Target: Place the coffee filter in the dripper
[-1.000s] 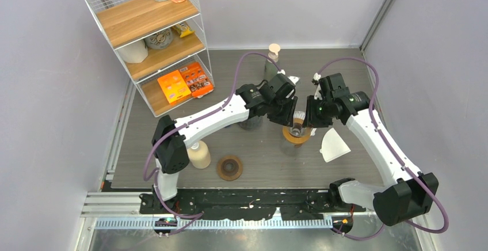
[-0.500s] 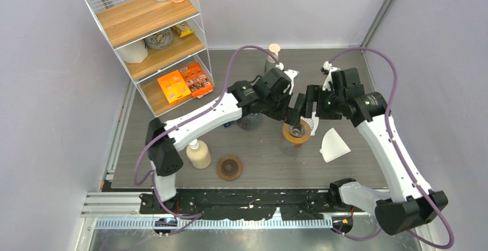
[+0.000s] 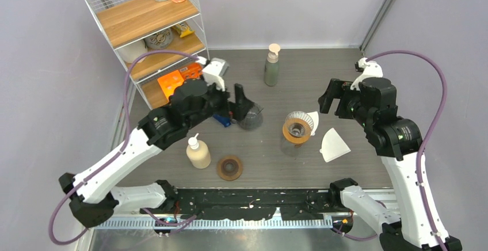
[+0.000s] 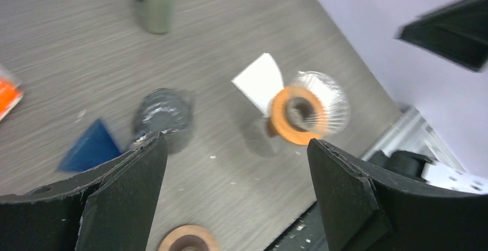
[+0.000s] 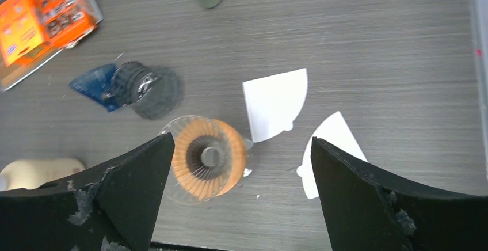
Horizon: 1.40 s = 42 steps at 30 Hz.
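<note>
The dripper point(image 3: 297, 129), clear and ribbed with an orange ring, stands mid-table; its inside shows bare ribs and a hole point(image 5: 208, 158). One white coffee filter point(image 3: 312, 120) lies folded flat against the dripper's right rim, outside it point(image 5: 275, 102) point(image 4: 260, 81). A second filter point(image 3: 334, 145) lies on the table further right point(image 5: 330, 147). My left gripper point(image 3: 240, 106) hangs open, well to the left of the dripper point(image 4: 236, 141). Open and empty too, my right gripper point(image 3: 334, 97) hovers up and to the right of it point(image 5: 241, 141).
A dark round jar point(image 3: 251, 118) and a blue piece point(image 3: 223, 118) sit left of the dripper. A green bottle point(image 3: 271, 65) stands at the back. Near the front are a cream pump bottle point(image 3: 198, 153) and a brown ring point(image 3: 229, 167). A wire shelf point(image 3: 149, 26) fills the back left.
Both grippers were closed in over the dripper; they have opened and drawn back, the left arm swinging far left, the right rising to the right. The filter stayed beside the rim.
</note>
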### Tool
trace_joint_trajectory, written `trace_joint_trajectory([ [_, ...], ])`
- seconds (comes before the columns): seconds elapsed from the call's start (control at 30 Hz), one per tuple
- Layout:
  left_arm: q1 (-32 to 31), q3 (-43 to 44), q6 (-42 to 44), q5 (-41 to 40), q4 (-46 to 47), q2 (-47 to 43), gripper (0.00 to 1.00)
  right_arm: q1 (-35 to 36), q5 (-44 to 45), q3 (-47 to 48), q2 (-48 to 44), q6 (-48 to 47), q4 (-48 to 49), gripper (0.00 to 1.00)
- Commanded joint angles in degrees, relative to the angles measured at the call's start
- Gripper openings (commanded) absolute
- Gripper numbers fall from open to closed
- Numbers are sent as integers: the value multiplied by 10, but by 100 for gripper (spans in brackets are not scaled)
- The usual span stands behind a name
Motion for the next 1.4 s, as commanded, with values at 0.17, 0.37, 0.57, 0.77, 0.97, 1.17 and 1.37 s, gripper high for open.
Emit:
trace_joint_trajectory([
  [0.17, 149, -197, -45, -17, 73, -100, 100, -112, 60, -48, 20, 27, 6, 96],
  [0.37, 202, -266, -53, 34, 141, -117, 100, -207, 19, -137, 51, 49, 43, 95],
  [0.57, 213, -311, -35, 43, 190, -124, 100, -294, 8, -239, 135, 59, 119, 95],
  [0.77, 222, -336, -22, 43, 202, -140, 99, -300, 8, -283, 222, 69, 152, 100],
  [0.97, 227, -347, -18, 42, 203, -145, 99, -279, -4, -326, 264, 80, 184, 97],
  [1.17, 231, -350, -18, 42, 201, -140, 99, -247, 15, -334, 293, 82, 198, 95],
  [1.37, 235, -351, -19, 43, 197, -142, 100, -238, 11, -349, 322, 87, 221, 93],
])
